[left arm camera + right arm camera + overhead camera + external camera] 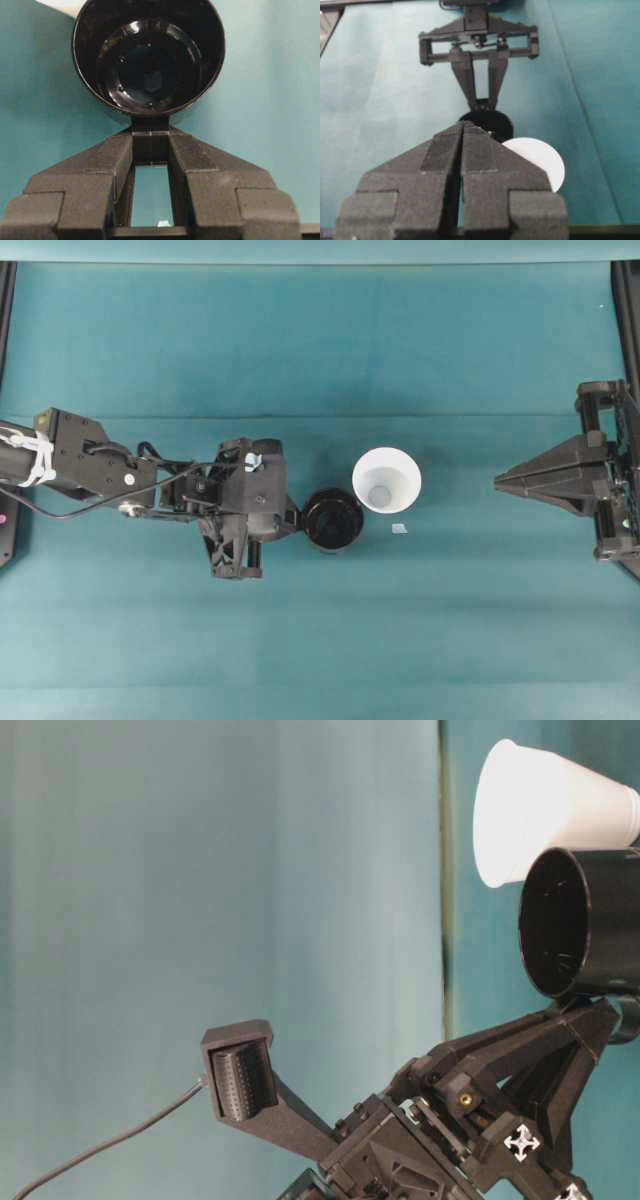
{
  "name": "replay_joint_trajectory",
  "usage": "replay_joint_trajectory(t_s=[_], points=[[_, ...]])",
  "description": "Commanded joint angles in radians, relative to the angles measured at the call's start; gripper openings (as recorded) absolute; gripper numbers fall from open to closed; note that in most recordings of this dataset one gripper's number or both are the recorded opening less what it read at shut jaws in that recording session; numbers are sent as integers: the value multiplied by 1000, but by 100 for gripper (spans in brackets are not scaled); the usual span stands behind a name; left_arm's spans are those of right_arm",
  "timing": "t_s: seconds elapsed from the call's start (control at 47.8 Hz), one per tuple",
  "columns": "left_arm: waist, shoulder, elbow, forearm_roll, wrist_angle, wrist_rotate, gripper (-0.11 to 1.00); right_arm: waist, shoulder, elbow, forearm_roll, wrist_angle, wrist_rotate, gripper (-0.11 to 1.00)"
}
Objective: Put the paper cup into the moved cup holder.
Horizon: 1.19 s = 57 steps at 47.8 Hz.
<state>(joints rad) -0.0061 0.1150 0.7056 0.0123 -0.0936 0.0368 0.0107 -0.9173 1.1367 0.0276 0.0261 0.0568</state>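
While the left gripper (150,134) pinches the small tab handle of the cup holder (332,519), its jaws drawn in narrow on that tab, the glossy black holder sits just ahead of the tips, mouth up and nothing inside it. Beyond the holder, on the far side from those jaws and a touch off to one side, stands the paper cup (386,480), upright on the teal surface (300,350), wide rim up, its rim nearly brushing the holder's; whether they actually touch, I can't tell.

That cup looks light and thin-walled, easy to dent or tip, so I'd judge a gentle pinch on the rim wall is the way to take it, not a hard squeeze. The holder looks stiff and slick, and that little tab is a slender thing to hang onto.

Over on the other side, the right gripper (500,481) waits well apart from the cup, jaws pressed together, holding nothing, aimed straight down the line at cup and holder. A tiny pale scrap (399,529) lies near the cup's foot, hardly an obstacle. Between the shut jaws and the cup there's only bare cloth.
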Motion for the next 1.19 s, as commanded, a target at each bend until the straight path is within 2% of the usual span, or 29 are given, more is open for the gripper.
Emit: replay_joint_trajectory(t_s=[0.0, 0.335, 0.586, 0.711, 0.92, 1.171], points=[[3, -2, -15, 3, -12, 0, 19, -2, 6, -20, 2, -6, 8, -4], [2, -3, -12, 3, -15, 0, 23, -2, 6, -20, 0, -5, 8, -4], [2, -3, -11, 3, -17, 2, 63, -2, 6, -20, 2, -6, 8, -4], [2, -6, -12, 3, -20, 2, 73, -2, 6, -20, 2, -6, 8, -4], [2, -35, 0, 3, -15, 3, 76, -6, 26, -31, 2, 54, 26, -4], [2, -132, 51, 3, -9, 2, 76, -63, 89, -72, 2, 138, 114, -4]])
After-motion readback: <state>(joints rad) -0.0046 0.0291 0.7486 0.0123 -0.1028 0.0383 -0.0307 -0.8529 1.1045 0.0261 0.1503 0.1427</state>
